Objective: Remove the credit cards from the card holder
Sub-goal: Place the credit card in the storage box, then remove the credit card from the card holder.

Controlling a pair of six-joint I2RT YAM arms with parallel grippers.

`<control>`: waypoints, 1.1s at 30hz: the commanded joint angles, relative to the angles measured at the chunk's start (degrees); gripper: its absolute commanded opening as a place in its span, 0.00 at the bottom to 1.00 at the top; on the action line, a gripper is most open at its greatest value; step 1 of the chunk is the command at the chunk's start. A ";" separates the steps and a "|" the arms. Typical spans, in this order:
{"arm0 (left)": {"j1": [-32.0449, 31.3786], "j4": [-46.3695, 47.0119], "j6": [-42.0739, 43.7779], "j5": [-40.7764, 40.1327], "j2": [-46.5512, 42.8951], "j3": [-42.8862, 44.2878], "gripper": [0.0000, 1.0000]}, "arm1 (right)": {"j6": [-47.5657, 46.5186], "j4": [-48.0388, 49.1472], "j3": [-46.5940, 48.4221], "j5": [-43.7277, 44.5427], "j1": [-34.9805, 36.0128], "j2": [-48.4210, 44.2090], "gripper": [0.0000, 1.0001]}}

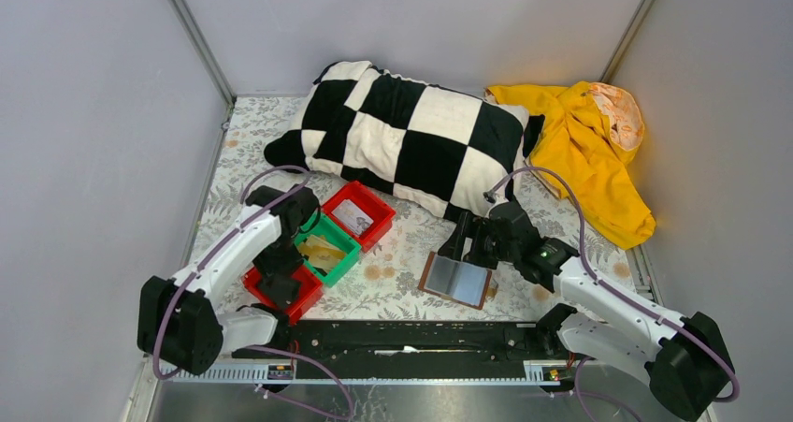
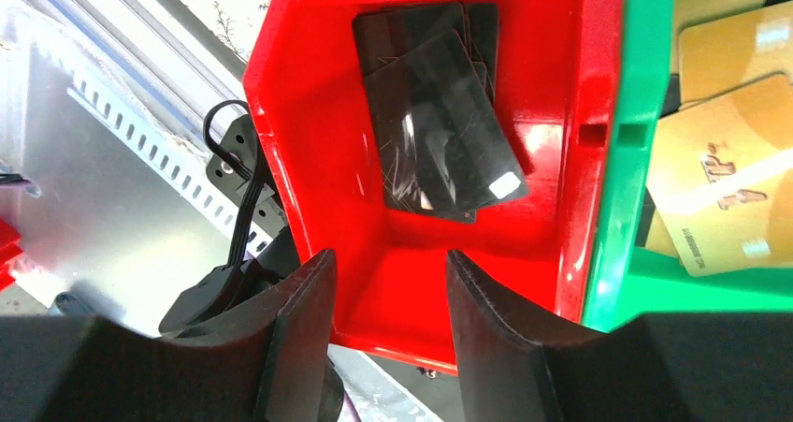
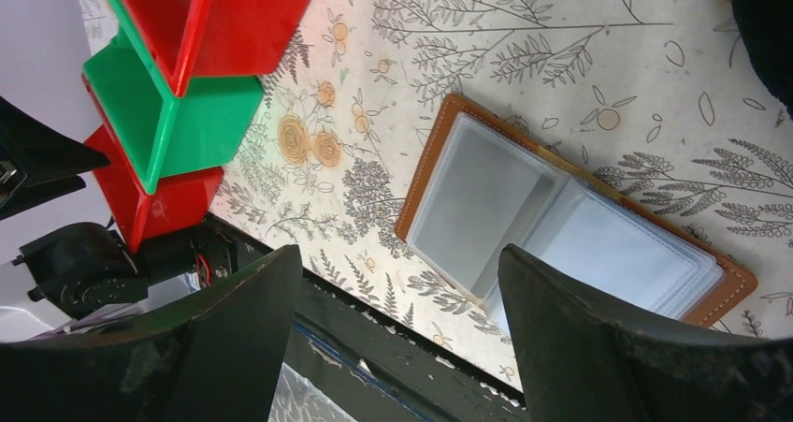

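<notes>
The brown card holder point(image 1: 455, 280) lies open and flat on the floral cloth, its pale grey-blue sleeves up; it also shows in the right wrist view point(image 3: 570, 225). No card shows in its sleeves. My right gripper point(image 1: 460, 244) point(image 3: 402, 272) is open and empty, just above the holder's far edge. My left gripper point(image 1: 281, 289) point(image 2: 388, 282) is open and empty, over the near red bin point(image 2: 309, 160). Several black cards point(image 2: 439, 123) lie in that bin. Gold cards point(image 2: 720, 188) lie in the green bin point(image 2: 617, 207) beside it.
Three bins stand in a diagonal row: near red point(image 1: 304, 298), green point(image 1: 338, 254), far red point(image 1: 374, 218) holding a pale card. A checkered pillow point(image 1: 411, 132) and yellow cloth point(image 1: 598, 151) lie at the back. A black rail point(image 1: 402, 338) runs along the near edge.
</notes>
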 commanded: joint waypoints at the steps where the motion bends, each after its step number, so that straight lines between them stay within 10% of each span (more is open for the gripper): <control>1: 0.21 -0.87 1.22 0.29 -4.32 3.69 0.51 | -1.33 0.56 3.25 -0.48 -0.45 -0.80 0.84; 11: -3.46 19.15 14.00 13.74 -12.10 14.64 0.55 | 3.70 -7.43 2.34 7.11 -0.45 -5.61 0.84; 21: -32.06 44.61 11.07 24.86 3.57 13.28 0.56 | 13.14 -1.69 -5.78 4.05 -0.39 -5.96 0.75; 33: -35.95 68.20 11.55 35.15 18.35 4.54 0.48 | 20.67 14.72 -13.68 0.39 -0.33 0.50 0.29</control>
